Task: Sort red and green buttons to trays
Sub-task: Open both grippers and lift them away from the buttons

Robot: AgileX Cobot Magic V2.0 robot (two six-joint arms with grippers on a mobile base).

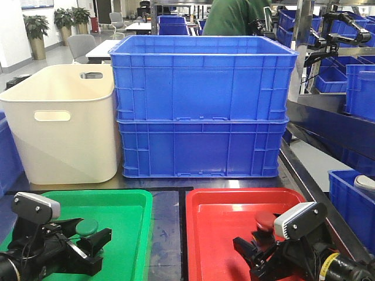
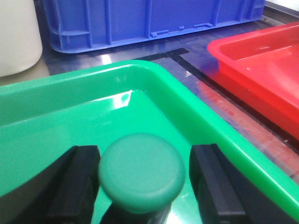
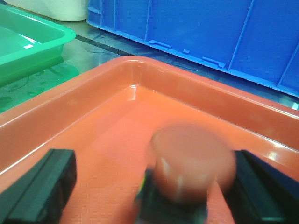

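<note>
While I hover low over both trays:
Left claw (image 2: 142, 186): spread apart around green button (image 2: 141, 171), inside green tray (image 2: 154, 74).
Right claw (image 3: 154, 186): apart; red button (image 3: 192, 161) between, in red tray (image 3: 93, 88).

Bright overhead glare; red button (image 3: 193, 162) blurred.

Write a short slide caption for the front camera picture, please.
Two robot grippers, left and right, each with open fingers around a button: green button over the green tray, red button over the red tray.
</note>
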